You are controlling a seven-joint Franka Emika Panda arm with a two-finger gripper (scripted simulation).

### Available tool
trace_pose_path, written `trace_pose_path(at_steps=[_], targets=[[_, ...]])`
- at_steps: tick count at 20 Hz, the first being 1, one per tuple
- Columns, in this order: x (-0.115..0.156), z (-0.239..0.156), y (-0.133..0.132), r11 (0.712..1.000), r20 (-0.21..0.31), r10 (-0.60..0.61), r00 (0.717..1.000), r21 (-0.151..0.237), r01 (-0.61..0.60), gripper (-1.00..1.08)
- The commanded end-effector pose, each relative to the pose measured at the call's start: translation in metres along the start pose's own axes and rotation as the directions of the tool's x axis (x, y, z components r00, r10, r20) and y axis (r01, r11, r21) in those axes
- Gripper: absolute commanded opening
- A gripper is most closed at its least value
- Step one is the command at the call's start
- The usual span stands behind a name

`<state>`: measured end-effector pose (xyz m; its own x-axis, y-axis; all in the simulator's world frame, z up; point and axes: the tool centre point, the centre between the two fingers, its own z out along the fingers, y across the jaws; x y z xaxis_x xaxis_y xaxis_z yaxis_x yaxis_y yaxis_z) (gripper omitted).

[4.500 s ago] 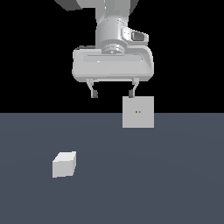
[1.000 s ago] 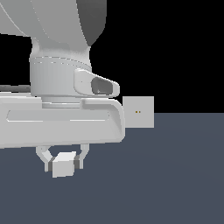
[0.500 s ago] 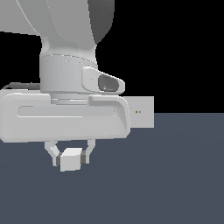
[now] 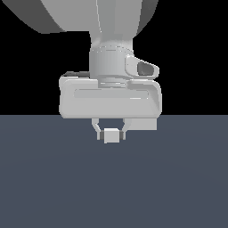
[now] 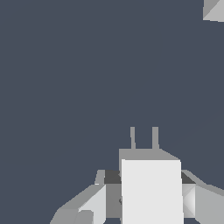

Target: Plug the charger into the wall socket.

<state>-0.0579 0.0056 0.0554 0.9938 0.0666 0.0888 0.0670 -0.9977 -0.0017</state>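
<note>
Gripper [image 4: 111, 132] sits at centre frame of the exterior view, jaws closed on the charger [image 4: 111, 136], held clear above the floor [image 4: 53, 178]. Wrist view shows two prongs projecting from the charger. Socket [image 4: 149, 124] is mostly hidden behind the hand.

Nothing to read anywhere here; no text, labels, brand marks, numbers or signs in either view; the charger [image 4: 111, 135] is plain white-grey on every face that shows; the gripper [image 4: 111, 133] and its pale housing are unmarked too; the sliver of wall socket [image 4: 149, 124] peeking out behind the hand is bare; the dark floor [image 4: 178, 178] has no markings either.
</note>
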Motion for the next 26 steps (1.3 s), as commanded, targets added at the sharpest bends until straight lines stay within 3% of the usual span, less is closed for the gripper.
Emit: trace_pose_path(at_steps=[1, 6, 11, 26], targets=[[0.013, -0.012, 0.025, 0.999, -0.001, 0.037, 0.999, -0.003, -0.037, -1.0], [0.032, -0.03, 0.063, 0.996, -0.001, 0.093, 0.996, -0.008, -0.093, -1.0], [0.042, -0.04, 0.084, 0.992, -0.001, 0.124, 0.992, -0.012, -0.124, -1.0], [0.048, -0.041, 0.088, 0.992, -0.001, 0.129, 0.992, -0.013, -0.129, -1.0]])
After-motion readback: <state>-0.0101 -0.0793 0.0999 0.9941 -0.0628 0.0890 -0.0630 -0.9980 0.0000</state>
